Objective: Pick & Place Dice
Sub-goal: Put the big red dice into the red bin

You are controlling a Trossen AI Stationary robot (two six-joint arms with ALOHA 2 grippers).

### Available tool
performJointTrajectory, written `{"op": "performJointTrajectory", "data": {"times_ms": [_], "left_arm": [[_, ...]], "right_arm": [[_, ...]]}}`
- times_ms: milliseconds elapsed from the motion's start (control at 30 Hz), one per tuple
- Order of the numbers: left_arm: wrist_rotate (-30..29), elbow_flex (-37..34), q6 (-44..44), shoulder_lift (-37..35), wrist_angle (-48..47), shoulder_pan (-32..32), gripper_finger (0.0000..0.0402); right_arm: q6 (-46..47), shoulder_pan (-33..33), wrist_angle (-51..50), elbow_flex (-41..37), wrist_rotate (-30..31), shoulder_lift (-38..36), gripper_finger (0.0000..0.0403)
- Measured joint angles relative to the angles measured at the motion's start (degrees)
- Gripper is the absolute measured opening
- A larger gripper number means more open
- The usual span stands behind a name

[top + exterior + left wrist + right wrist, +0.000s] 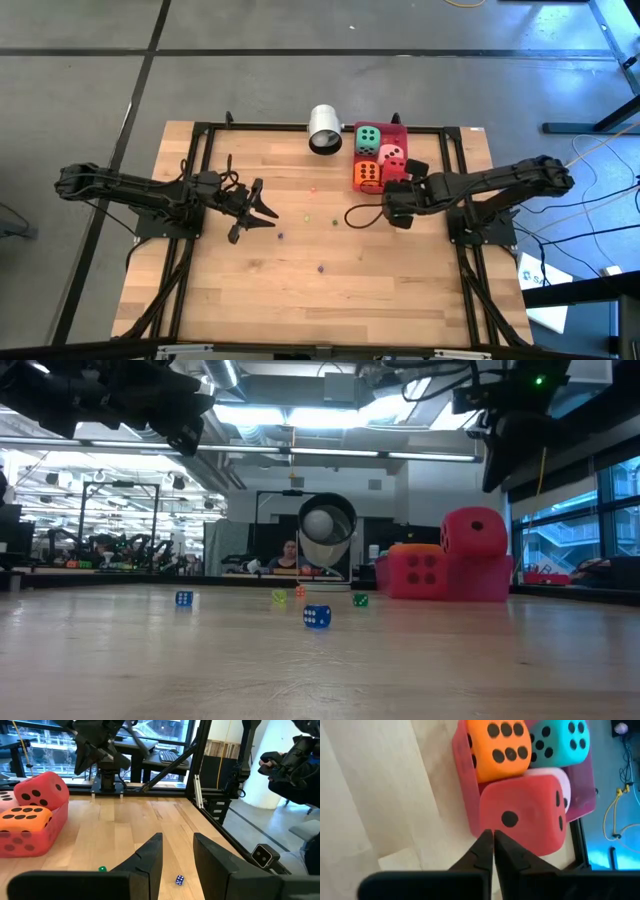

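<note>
Your right pincer (492, 837) is pressed together, pinching nothing, tips just off the near face of the red die (522, 815), beside the tray's (465, 795) wall. Whether the tips touch the die, I can't tell.

All four dice sit in the red tray at the desk's (300, 260) far edge, right in front of that pincer:
- orange die (366, 173) beside the red one, next to the pincer
- green die (368, 138) past the orange one, farther from the pincer
- red die perched on the others, tilted
- pink die (392, 153) mostly hidden under the red one

White lamp stands just beyond the tray, on the side away from your right pincer.

Your left pincer (175, 852) is partly spread, holding nothing, hovering over the desk's left half, well apart from the tray. Tiny dice are scattered on the bare wood between the two pincers; a small blue one (179, 880) lies just ahead of the left tips.
</note>
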Motion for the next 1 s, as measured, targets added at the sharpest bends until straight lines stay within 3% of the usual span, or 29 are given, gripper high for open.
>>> {"op": "performJointTrajectory", "data": {"times_ms": [600, 1000], "left_arm": [[0.0, 0.0, 0.4, 0.0, 0.0, 0.0, 0.0102], [0.0, 0.0, 0.4, 0.0, 0.0, 0.0, 0.0102]], "right_arm": [[-7.1, -8.0, 14.5, -12.5, -4.0, 0.0, 0.0002], [-10.3, -11.2, 17.5, -12.8, -1.0, 0.0, 0.0001]]}}
